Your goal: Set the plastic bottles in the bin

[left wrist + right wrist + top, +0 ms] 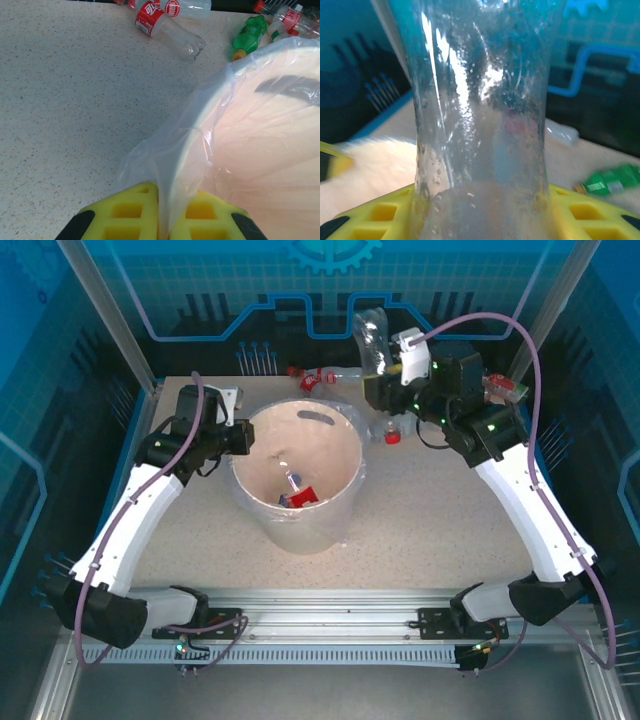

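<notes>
The cream-white bin [340, 455] with a clear bag liner [165, 150] stands mid-table, and a small red item [301, 496] lies inside it. My left gripper [243, 437] [163, 205] is shut on the bin's left rim and liner. My right gripper [378, 385] [482, 205] is shut on a clear plastic bottle [370, 338] [480, 100], held upright above the table behind the bin's right side. Loose bottles lie at the back: red-labelled ones [310, 378] [167, 27], a green one [248, 34] [610, 182], one with a red cap [391, 434], and one behind the right arm [505, 390].
The speckled tabletop [440, 510] is bare to the right of and in front of the bin. Blue panel walls and metal posts [100, 310] close off the back and sides. A rail [320, 625] with both arm bases runs along the near edge.
</notes>
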`<action>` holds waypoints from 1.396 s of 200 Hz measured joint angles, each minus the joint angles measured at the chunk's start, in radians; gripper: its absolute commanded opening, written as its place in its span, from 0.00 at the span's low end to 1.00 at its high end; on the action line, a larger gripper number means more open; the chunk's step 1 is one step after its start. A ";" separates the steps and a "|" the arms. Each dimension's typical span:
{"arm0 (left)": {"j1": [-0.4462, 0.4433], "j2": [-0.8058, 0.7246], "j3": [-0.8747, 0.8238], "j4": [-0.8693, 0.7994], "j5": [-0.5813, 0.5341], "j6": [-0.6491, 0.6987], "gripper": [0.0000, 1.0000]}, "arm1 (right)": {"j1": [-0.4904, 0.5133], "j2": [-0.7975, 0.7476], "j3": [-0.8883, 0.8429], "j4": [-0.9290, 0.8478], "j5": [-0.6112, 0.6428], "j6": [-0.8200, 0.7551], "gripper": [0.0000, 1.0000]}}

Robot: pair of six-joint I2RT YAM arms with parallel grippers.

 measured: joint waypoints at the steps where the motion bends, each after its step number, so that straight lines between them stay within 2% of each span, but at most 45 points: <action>1: -0.002 0.001 0.000 0.001 0.000 0.000 0.00 | 0.006 0.004 0.008 0.002 -0.005 0.000 0.00; 45: -0.031 0.005 0.000 0.013 -0.001 -0.021 0.00 | 0.122 0.156 0.174 0.037 -0.137 -0.008 0.00; 98: -0.034 0.009 -0.004 0.018 -0.009 -0.063 0.00 | 0.212 0.317 0.180 0.009 -0.254 -0.007 0.00; 196: -0.039 0.009 -0.006 0.019 -0.040 -0.076 0.00 | 0.233 0.310 -0.059 -0.044 -0.293 -0.013 0.00; 266: -0.042 0.010 -0.001 0.010 -0.053 -0.069 0.00 | 0.230 0.276 -0.128 -0.082 -0.270 -0.057 0.00; 279: -0.043 0.010 0.000 0.008 -0.053 -0.068 0.00 | 0.230 0.276 -0.137 -0.089 -0.269 -0.061 0.10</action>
